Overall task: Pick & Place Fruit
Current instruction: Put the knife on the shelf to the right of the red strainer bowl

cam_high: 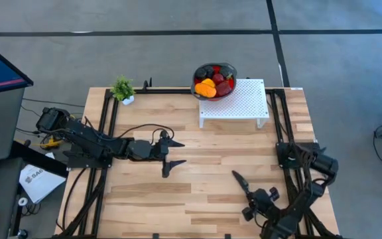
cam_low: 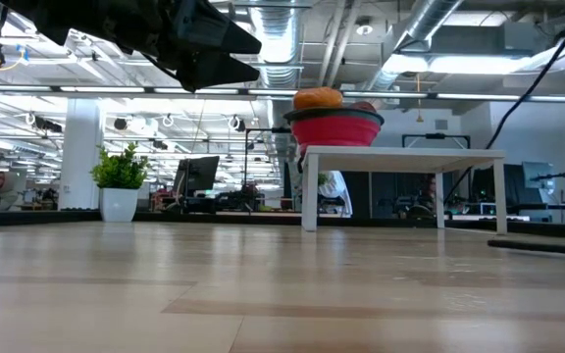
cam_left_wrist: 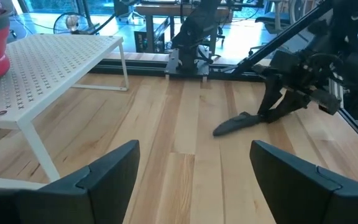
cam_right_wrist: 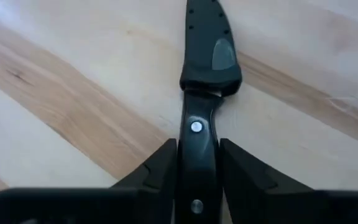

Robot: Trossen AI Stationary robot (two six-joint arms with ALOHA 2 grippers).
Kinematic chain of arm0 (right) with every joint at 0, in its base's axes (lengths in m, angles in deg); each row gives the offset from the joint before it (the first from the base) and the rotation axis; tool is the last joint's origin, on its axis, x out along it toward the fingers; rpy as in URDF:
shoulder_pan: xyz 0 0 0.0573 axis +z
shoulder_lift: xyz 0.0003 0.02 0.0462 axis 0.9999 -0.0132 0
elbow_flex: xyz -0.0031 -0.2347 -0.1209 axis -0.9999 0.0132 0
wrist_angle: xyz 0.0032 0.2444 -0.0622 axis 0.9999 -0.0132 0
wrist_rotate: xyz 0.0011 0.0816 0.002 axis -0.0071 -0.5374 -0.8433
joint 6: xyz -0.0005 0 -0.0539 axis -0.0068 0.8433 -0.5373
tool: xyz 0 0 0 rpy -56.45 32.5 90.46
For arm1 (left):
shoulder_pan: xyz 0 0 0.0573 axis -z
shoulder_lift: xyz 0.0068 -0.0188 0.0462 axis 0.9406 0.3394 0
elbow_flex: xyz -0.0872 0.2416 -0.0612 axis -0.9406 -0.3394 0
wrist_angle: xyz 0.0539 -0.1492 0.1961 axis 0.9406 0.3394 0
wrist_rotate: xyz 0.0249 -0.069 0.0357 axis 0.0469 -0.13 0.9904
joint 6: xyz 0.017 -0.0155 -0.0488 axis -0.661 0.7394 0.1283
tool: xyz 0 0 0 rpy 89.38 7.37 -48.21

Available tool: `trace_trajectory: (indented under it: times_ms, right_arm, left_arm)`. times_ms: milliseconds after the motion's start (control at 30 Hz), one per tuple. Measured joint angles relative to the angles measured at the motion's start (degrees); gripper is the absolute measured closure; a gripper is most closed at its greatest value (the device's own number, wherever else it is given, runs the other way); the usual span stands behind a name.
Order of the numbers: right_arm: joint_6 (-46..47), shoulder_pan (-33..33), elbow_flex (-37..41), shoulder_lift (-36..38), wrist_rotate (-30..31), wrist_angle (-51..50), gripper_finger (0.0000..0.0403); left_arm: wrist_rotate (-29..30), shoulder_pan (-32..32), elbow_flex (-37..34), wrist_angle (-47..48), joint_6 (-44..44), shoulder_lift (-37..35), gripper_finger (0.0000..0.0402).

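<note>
The right gripper (cam_right_wrist: 197, 177) sits low at the near right of the worktop (cam_high: 197, 179), its 2 fingers (cam_right_wrist: 160, 168) closed on the black handle of a knife (cam_right_wrist: 205, 74) — the sheathed blade lies flat on the wood. The left gripper (cam_high: 172, 154) hangs above the worktop's middle, fingers (cam_left_wrist: 107, 174) spread wide and holding nothing. Farther back, a white perforated stand (cam_high: 234, 99) rests by the far edge. The fruit (cam_high: 212, 83) — orange, red and dark pieces — is heaped in a red bowl (cam_low: 336, 127) on the stand's left end. A small potted plant (cam_high: 123, 89) stands at the far left.
</note>
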Motion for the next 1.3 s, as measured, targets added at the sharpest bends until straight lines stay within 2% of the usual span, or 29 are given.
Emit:
trace_trajectory:
  times_ms: [100,200,267,400,533,667,1000,1133,1300]
  right_arm:
    - [5.1,0.6,-1.1,-1.3,4.6,-3.3,0.0309]
    - [5.6,-1.2,-2.1,-1.0,4.0,-11.4,0.0299]
    - [5.3,-2.8,-3.3,0.5,6.2,-15.4,0.0294]
    - [5.2,-5.8,-4.2,3.8,14.1,-24.5,0.0300]
    - [5.3,-10.2,-4.8,8.7,26.2,-32.0,0.0306]
    - [-1.5,-16.9,-4.5,15.4,34.6,-31.9,0.0298]
    - [-22.0,-35.9,-4.5,33.1,43.4,-31.9,0.0305]
    - [-30.2,-44.0,-4.5,41.5,42.0,-31.7,0.0299]
    - [-41.6,-56.5,-4.5,50.4,28.7,-29.3,0.0293]
  left_arm:
    - [0.0,0.0,0.0,0.0,0.0,0.0,0.0103]
    - [0.0,0.0,0.0,0.0,0.0,0.0,0.0103]
    - [0.0,0.0,0.0,-0.1,0.0,0.0,0.0103]
    - [0.0,0.0,0.0,-0.3,0.0,0.0,0.0103]
    - [0.0,0.0,0.0,-0.4,0.0,0.0,0.0103]
    - [-0.1,0.0,0.0,-0.4,0.0,0.0,0.0103]
    - [-0.2,0.0,0.0,-0.4,0.0,0.0,0.0103]
    - [-0.2,0.0,0.0,-0.4,0.0,0.0,0.0103]
    - [-0.2,0.0,0.0,-0.4,0.0,0.0,0.0103]
